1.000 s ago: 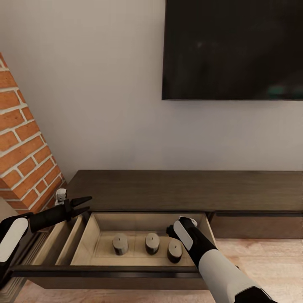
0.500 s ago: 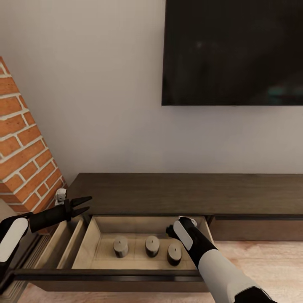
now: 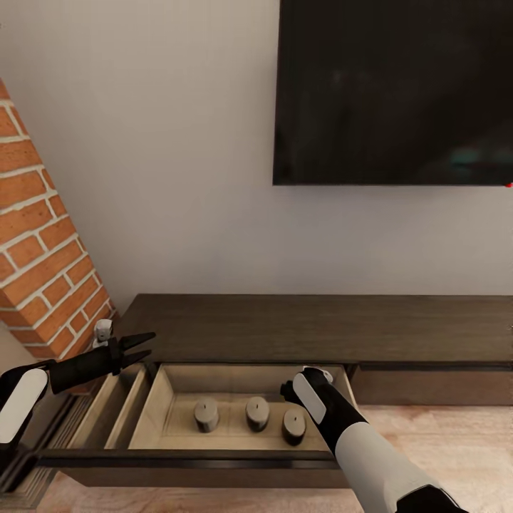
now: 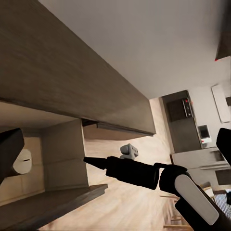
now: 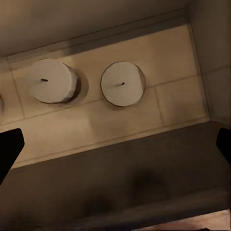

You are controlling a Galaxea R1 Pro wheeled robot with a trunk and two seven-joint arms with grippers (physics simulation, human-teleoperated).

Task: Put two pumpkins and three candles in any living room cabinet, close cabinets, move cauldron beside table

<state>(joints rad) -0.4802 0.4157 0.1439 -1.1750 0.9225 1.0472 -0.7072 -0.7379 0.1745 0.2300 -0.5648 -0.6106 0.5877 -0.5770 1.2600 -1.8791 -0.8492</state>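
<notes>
Ahead of me a large black television [image 3: 395, 89] is mounted flat on a pale grey wall [image 3: 164, 164]; its screen is dark, with faint reflections. On my left a red brick column [image 3: 39, 242] with pale mortar joints leans across the frame and meets the wall low down. A small white and grey camera [image 3: 103, 330] sits on my left wrist. Light wooden flooring [image 3: 456, 442] runs along the lower right. From my left wrist I see that flooring [image 4: 130, 197] leading to dark grey kitchen units [image 4: 180, 120] with a built-in oven.
</notes>
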